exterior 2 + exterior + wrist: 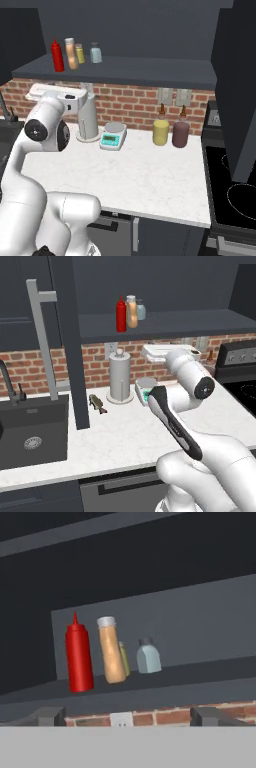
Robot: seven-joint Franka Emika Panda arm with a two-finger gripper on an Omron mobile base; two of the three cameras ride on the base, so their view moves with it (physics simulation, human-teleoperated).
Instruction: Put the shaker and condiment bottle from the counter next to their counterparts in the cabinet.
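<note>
The shaker, pale blue-grey with a dark cap, stands upright on the cabinet shelf. Left of it stand the orange-tan condiment bottle and the tall red squeeze bottle. A small yellow-green bottle sits just behind the condiment bottle. My gripper hangs below and in front of the shelf, open, with nothing between its fingers. The white marbled counter lies beneath it.
A paper towel roll and a kitchen scale stand by the brick wall. A yellow bottle and a maroon bottle sit to the right. The black sink, open cabinet door and stove flank the counter.
</note>
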